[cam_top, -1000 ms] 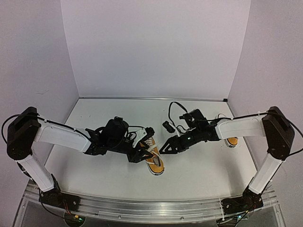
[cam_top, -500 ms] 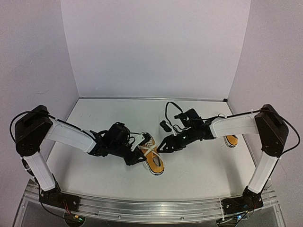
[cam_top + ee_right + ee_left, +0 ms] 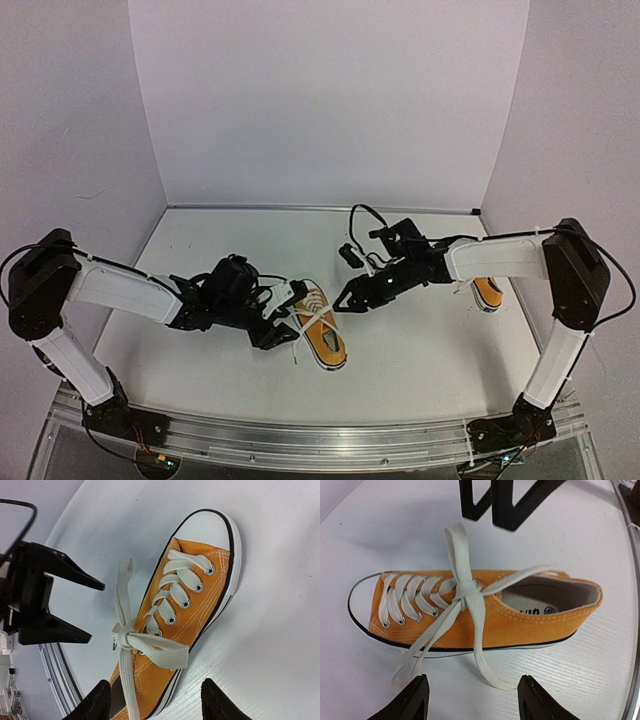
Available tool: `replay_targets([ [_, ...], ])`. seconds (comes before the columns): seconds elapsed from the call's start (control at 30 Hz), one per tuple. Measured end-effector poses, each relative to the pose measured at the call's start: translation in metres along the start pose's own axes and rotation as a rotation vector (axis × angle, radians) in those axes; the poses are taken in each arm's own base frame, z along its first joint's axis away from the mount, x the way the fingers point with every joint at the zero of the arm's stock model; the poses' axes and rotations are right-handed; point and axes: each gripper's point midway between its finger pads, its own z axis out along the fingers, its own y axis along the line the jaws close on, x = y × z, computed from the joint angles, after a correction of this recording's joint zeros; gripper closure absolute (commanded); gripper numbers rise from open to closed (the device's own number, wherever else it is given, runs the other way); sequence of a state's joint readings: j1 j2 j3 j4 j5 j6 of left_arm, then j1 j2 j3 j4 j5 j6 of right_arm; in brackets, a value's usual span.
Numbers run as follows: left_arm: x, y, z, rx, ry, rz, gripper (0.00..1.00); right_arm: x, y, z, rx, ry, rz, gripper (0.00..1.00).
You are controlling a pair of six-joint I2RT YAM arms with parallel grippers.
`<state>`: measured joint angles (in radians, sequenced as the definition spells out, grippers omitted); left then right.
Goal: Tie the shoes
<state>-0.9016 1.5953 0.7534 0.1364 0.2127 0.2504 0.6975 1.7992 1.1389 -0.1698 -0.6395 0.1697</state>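
An orange-yellow shoe (image 3: 323,336) with a white sole and toe cap lies on the table between my grippers. Its white laces (image 3: 466,593) are knotted at the top eyelets, with loops and ends hanging to both sides. My left gripper (image 3: 280,328) is open and empty just left of the shoe; in the left wrist view (image 3: 472,702) one lace loop lies on the table between its fingers. My right gripper (image 3: 346,298) is open and empty just right of the shoe, beside its laces. The second shoe (image 3: 488,293) sits at the right, partly hidden behind the right arm.
The white table (image 3: 420,350) is closed in by pale walls at the back and sides. A metal rail (image 3: 300,432) runs along the near edge. A black cable (image 3: 358,222) loops above the right wrist. The left gripper's fingers (image 3: 55,597) show in the right wrist view.
My left gripper has drawn back to the left, away from the shoe. My right gripper has shifted slightly toward the back. The shoe stays in place.
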Motion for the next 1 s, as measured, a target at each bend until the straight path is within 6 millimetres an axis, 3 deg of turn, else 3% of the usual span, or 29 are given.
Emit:
replay_targets([
  [0.13,-0.017,0.004,-0.008,0.005,-0.066,0.07,0.34,0.0,-0.006,-0.004,-0.002,0.001,0.024,0.36],
  [0.33,-0.007,0.037,-0.014,0.008,-0.057,0.125,0.32,-0.018,-0.017,-0.013,-0.072,-0.06,0.086,0.33],
  [0.67,-0.008,0.044,0.022,0.119,0.033,0.259,0.3,-0.016,-0.009,0.014,-0.248,-0.046,0.135,0.4],
  [0.83,0.007,0.045,0.038,0.155,0.088,0.26,0.41,-0.015,-0.001,0.017,-0.296,-0.039,0.129,0.5],
  [1.0,0.015,0.039,0.04,0.191,0.107,0.247,0.55,-0.013,0.001,0.022,-0.317,-0.034,0.123,0.59],
])
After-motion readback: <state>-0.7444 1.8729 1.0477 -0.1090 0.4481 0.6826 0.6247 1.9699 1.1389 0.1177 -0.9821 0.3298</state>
